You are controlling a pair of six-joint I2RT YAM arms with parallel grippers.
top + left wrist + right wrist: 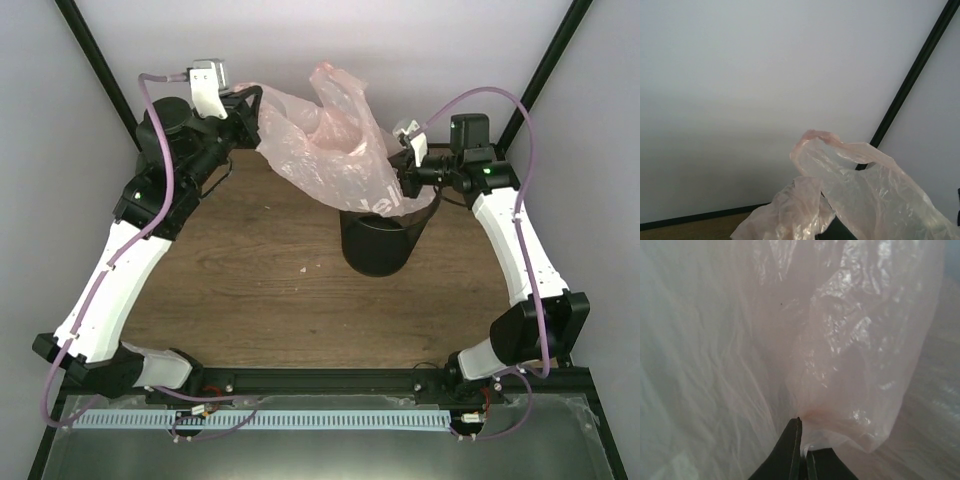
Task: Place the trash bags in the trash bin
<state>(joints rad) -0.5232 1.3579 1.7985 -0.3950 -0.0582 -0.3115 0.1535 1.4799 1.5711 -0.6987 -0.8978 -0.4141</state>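
Wooden table (260, 275) under two raised arms, left gripper (252, 108) and right gripper (398, 176) each clamped on pink bag (320, 150) over bin (375, 248).

Top cam sits high behind the arm bases, looking down over the whole wooden table (250, 290). Left wrist cam tilts up at the white wall (765, 75), pink bag (860, 195) low in frame. Right wrist cam is super close, same bag's film bunched right at its fingertips (792, 445) and filling everything beyond. All three share that bag.
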